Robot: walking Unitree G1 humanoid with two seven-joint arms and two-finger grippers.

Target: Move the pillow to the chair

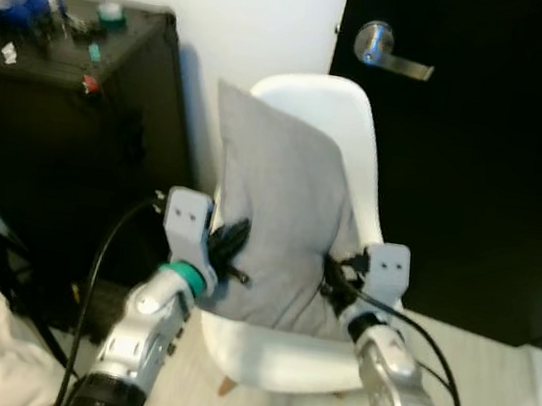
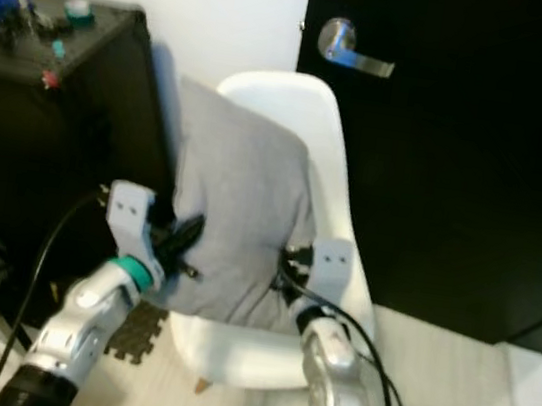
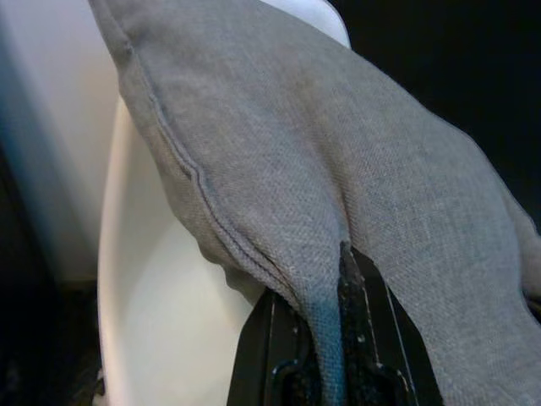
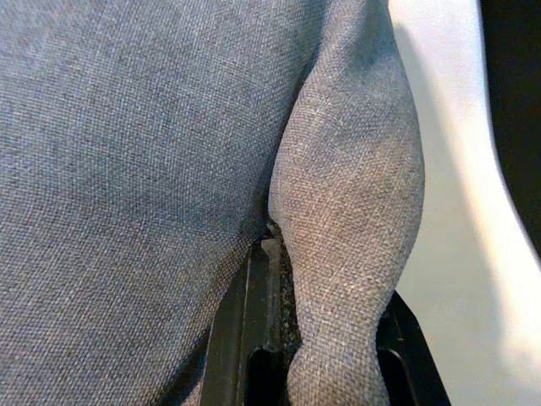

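Silver arms; teal ring at the left wrist; black cables; left gripper (image 1: 227, 247) and right gripper (image 1: 333, 275) black-fingered.

Chair (image 1: 276, 350) hemmed in: black cabinet (image 1: 69, 134) close at 9 o'clock, wall (image 1: 248, 8) and black door (image 1: 477, 171) behind at 12 to 2. Pillow (image 1: 278, 224) takes up seat. Open floor (image 1: 498, 386) at 4 o'clock, approach from 6.

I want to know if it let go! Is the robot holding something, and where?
Yes: the grey pillow, standing in the white chair. The left gripper pinches its left edge, the right gripper its right edge.
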